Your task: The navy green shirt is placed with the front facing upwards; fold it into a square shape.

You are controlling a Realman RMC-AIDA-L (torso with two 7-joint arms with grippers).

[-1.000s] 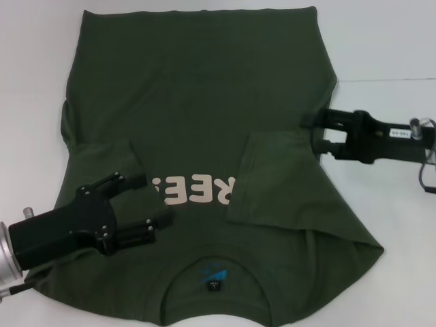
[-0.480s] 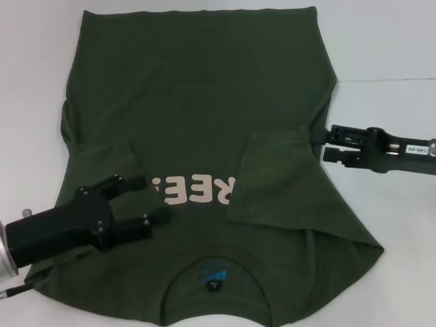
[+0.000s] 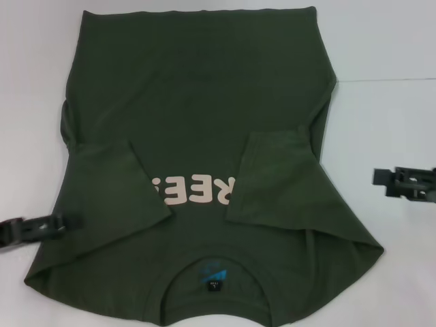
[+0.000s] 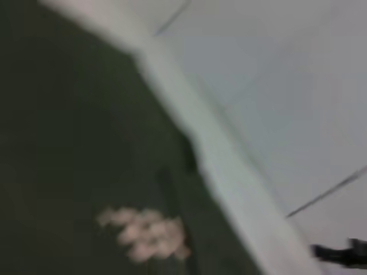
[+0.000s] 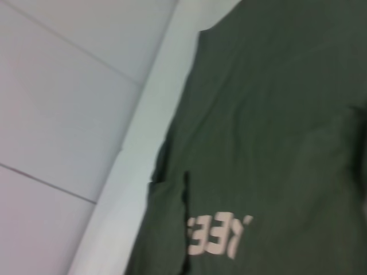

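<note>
navy green shirt (image 3: 197, 157) flat between left gripper (image 3: 65, 222), right gripper (image 3: 383, 177)

The left tool (image 3: 58, 223) sits low at the left edge; the right tool (image 3: 388, 178) hangs at the right edge.

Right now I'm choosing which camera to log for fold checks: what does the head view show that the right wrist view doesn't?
Only the head view shows the collar with its black tag, both folded-in sleeves, the left gripper at the shirt's edge and the right gripper off the cloth. The right wrist view shows the floor's tile seams beyond the table. Both show the navy green shirt and its cream lettering.
</note>
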